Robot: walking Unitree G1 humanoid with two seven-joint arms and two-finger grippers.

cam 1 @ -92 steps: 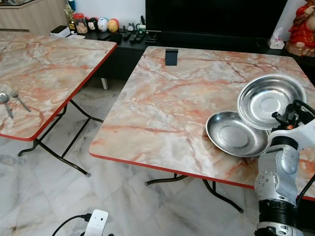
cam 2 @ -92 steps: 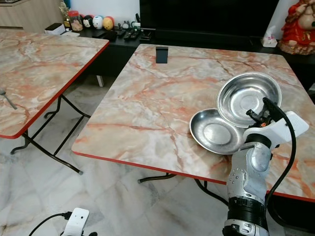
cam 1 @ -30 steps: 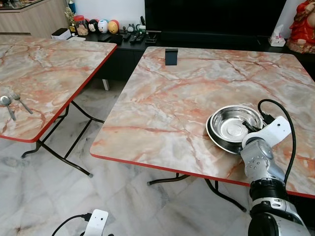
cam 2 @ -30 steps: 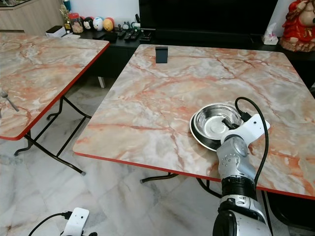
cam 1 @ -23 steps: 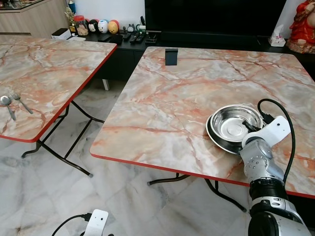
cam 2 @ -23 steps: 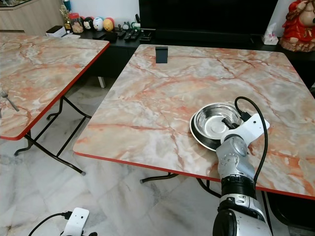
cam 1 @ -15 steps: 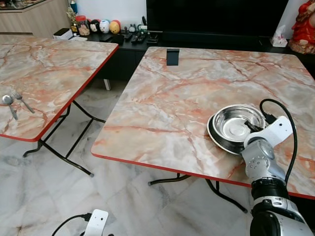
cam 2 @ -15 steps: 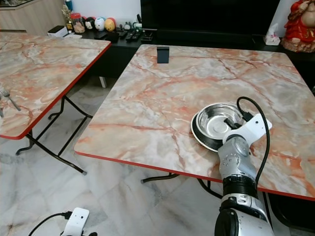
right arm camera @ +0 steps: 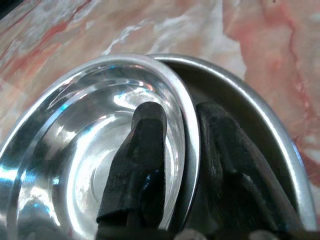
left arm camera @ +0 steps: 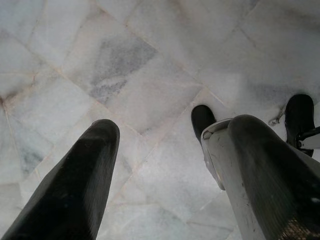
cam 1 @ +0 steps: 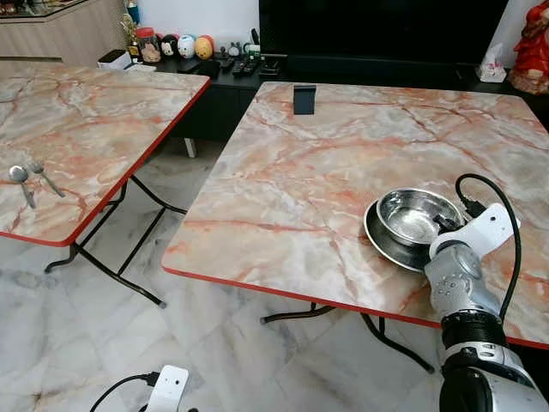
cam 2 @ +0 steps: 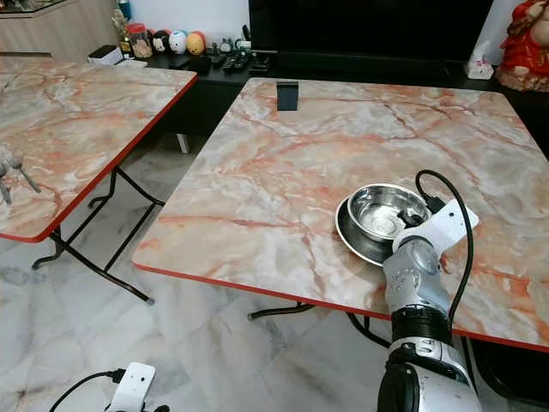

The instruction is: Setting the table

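From the head views, two round shiny steel bowls sit nested, the smaller inner bowl (cam 1: 418, 215) inside the wider outer bowl (cam 1: 384, 241), near the front right edge of the pink marble-patterned table (cam 1: 317, 163). The right gripper (cam 1: 448, 225) reaches the bowls' near rim.

In the right wrist view, its black fingers (right arm camera: 137, 165) stand apart on either side of the inner bowl's rim.

In the left wrist view, the left gripper (left arm camera: 170, 165) hangs above pale floor tiles (left arm camera: 125, 75), its fingers spread wide and holding nothing.
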